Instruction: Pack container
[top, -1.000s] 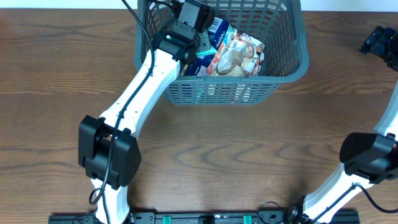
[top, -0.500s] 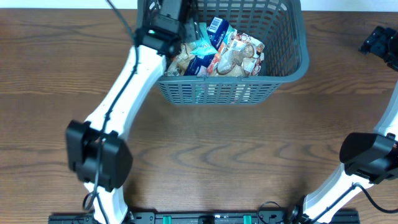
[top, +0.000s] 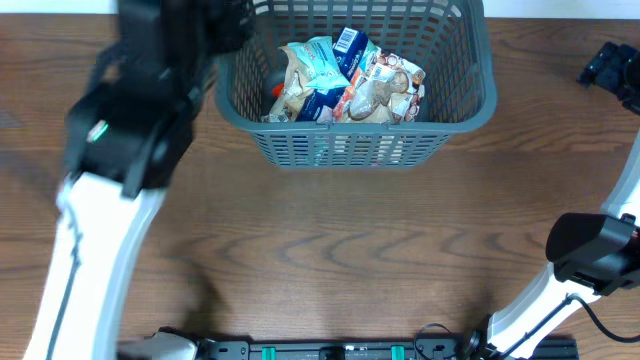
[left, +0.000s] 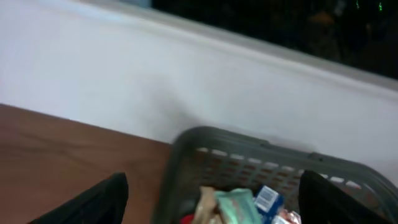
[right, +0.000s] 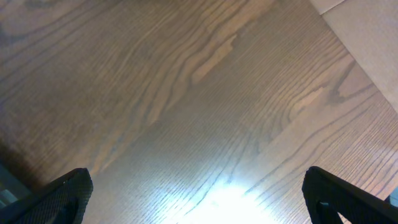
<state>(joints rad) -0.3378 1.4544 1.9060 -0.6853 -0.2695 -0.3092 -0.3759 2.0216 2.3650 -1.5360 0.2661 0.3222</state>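
The container is a dark grey-blue lattice basket at the top middle of the table. It holds several snack packets: teal, blue and red-and-white ones. My left arm is raised high at the left, beside the container. Its gripper is open and empty, and looks mostly across toward the white wall, with the container's rim and the packets at the bottom of its view. My right gripper is at the far right edge. In the right wrist view its fingers are wide apart over bare wood.
The brown wooden table stretches in front of the container. A white wall stands behind the table. A pale floor shows past the table edge in the right wrist view.
My left arm has drawn out of the container, up and to the left, leaving the packets inside. The right arm has not moved.
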